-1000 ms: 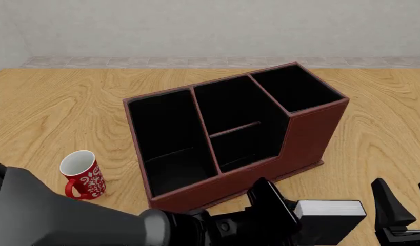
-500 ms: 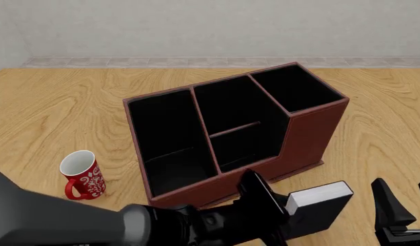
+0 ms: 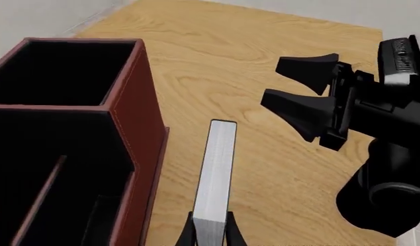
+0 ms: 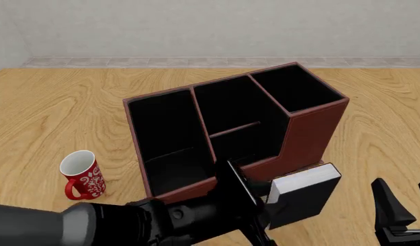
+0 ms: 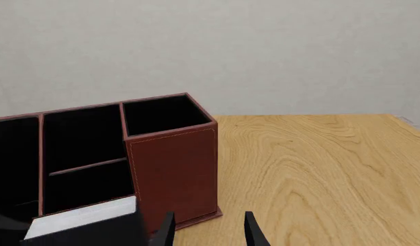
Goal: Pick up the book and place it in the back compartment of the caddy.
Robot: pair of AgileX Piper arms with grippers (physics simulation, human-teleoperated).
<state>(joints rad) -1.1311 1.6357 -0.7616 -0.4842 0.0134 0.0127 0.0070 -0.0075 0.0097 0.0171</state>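
The book point(image 4: 304, 193), black-covered with white page edges, hangs tilted just above the table at the caddy's near right corner. My left gripper point(image 4: 264, 205) is shut on it; in the left wrist view the fingertips point(image 3: 232, 234) pinch the book point(image 3: 220, 164) at its near end. The reddish-brown caddy point(image 4: 312, 130) stands mid-table. Its back compartment point(image 4: 245, 146) is the tall cell at the far right. My right gripper point(image 4: 401, 215) stands open at the near right, holding nothing, and is also seen open as the right gripper point(image 3: 302, 95) in the left wrist view.
A red patterned mug point(image 4: 82, 174) stands on the wooden table point(image 4: 52, 113) left of the caddy. The caddy's long left cell point(image 4: 165, 138) and tall square right cell point(image 4: 295, 87) hold nothing. A grey wall runs behind the table.
My left gripper has lifted the book and carried it leftward and forward, up against the caddy's low front wall. The right gripper has not moved.
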